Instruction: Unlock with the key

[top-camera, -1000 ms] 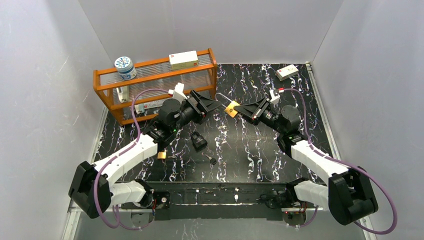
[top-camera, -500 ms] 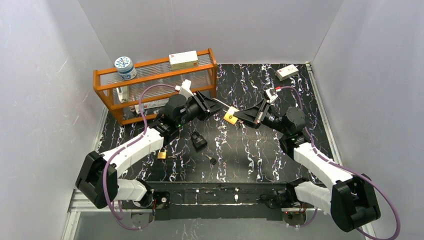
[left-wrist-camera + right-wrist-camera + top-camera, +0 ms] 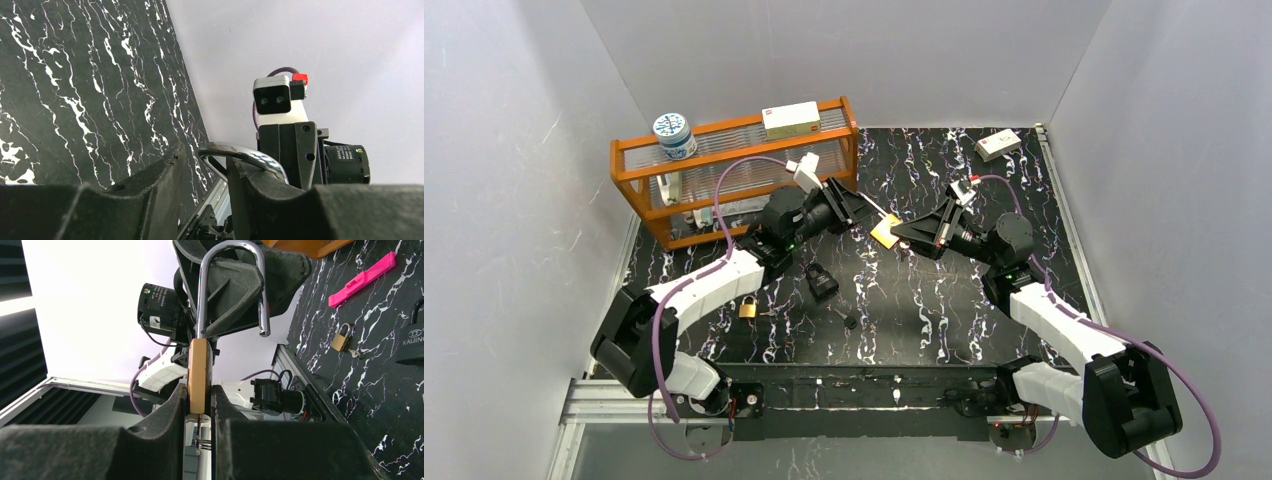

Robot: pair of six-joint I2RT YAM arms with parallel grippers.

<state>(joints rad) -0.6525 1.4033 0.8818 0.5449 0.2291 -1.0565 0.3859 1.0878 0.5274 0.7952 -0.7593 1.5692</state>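
1. Gripping the brass padlock by its flat sides, the right gripper is clamped tight on the body, which stands on edge between the two fingers.
2. That padlock hangs in the air above the middle of the black marbled table, between the two arms.
3. Its chrome shackle is sprung. One leg sits in the body and the other ends free beside it.
4. The left gripper sits at the shackle's bend with its jaws apart. The chrome curve crosses the tip of one finger; I cannot tell whether it presses there.
5. A small metal piece shows under the padlock body in the right wrist view, too hidden to name.
6. On the table near the left arm lie a black padlock, a small brass padlock and a dark-headed key, each apart from the others.
7. A pink strip lies on the table beyond them.
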